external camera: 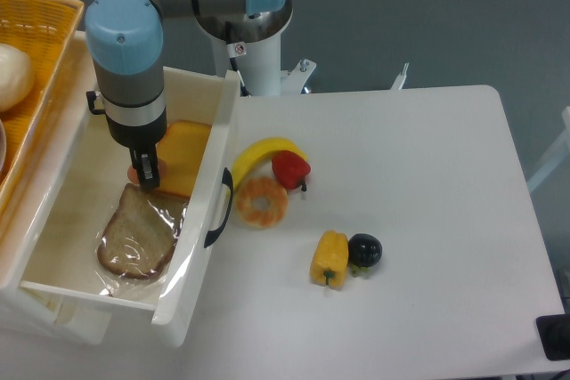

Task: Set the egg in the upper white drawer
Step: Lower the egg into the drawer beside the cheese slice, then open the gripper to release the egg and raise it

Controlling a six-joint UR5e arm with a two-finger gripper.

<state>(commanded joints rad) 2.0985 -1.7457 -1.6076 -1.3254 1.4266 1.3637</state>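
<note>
My arm reaches down to my left, wrist vertical. My pincer (143, 172) points straight down, fingers closed narrow around something small.

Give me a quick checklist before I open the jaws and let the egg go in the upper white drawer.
1. Gripper over the drawer interior: ok, inside the upper white drawer walls.
2. Egg between the jaws: ok, a pinkish sliver shows beside them.
3. Egg resting on the drawer floor: cannot tell, height unreadable from this view.
4. Landing spot free: not ok, bagged bread slice and yellow block sit right beside the jaws.
5. Drawer open far enough: ok.
</note>
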